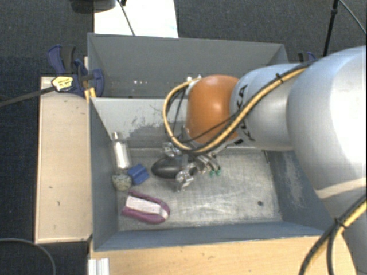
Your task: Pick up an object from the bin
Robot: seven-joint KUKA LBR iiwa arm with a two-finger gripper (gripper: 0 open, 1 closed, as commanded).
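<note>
My gripper [184,179] hangs low in the middle of the bin, under the arm's orange cover. Its metal fingertips stand right beside a dark, rounded oval object [165,168], on that object's right side and touching or nearly touching it. A small blue block [137,173] lies just left of the dark object. Something small and green [214,171] shows at the gripper's right. The arm hides the upper part of the gripper.
Along the left wall lies a silver metal cylinder [120,152], with a small greyish lump [121,181] below it. A purple and white curved object [145,207] lies near the front left corner. The arm covers the bin's right back part.
</note>
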